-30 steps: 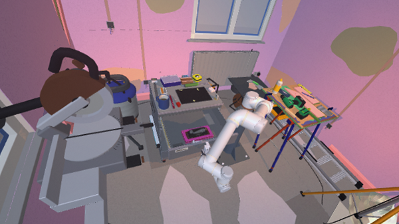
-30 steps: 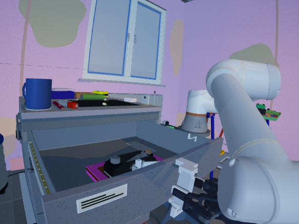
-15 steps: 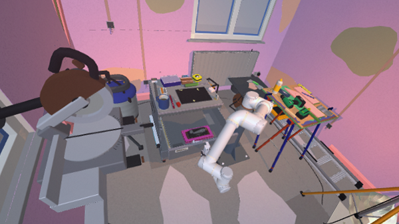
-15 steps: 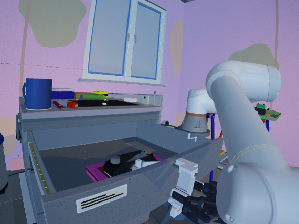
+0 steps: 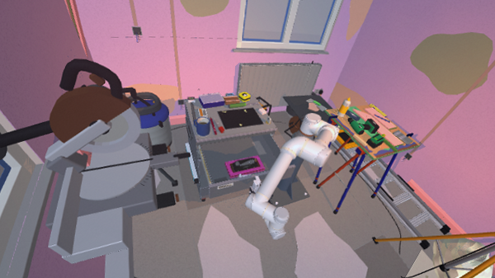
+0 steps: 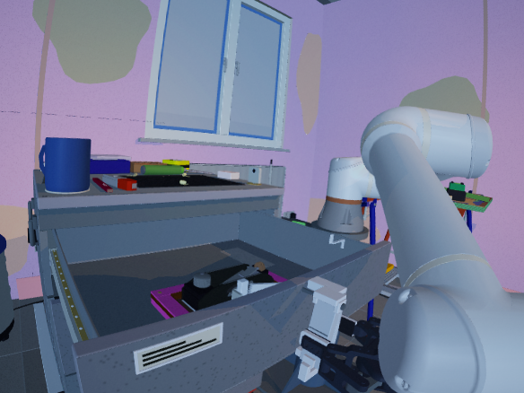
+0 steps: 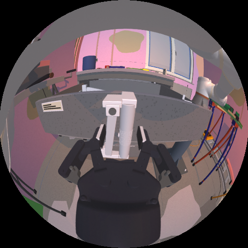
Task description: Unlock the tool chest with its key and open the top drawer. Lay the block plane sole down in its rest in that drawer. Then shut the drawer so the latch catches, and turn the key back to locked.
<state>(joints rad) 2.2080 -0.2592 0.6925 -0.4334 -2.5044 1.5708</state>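
The black block plane (image 6: 224, 285) (image 5: 245, 162) is partly hidden behind the drawer's front wall; it lies in the magenta rest (image 5: 245, 166) (image 6: 168, 303) in the open top drawer (image 6: 188, 287) (image 5: 230, 165) of the grey tool chest (image 5: 227, 138). The drawer's white handle (image 7: 119, 125) (image 6: 324, 309) sits between the fingers of my gripper (image 7: 120, 137) (image 6: 332, 354), which is open around it, low in front of the drawer. The key is not visible.
A large mitre saw (image 5: 90, 150) stands left of the chest, with a blue vacuum (image 5: 153, 111) behind it. A workbench with blue and orange legs (image 5: 367, 135) stands to the right. A blue mug (image 6: 66, 164) and small tools lie on the chest top.
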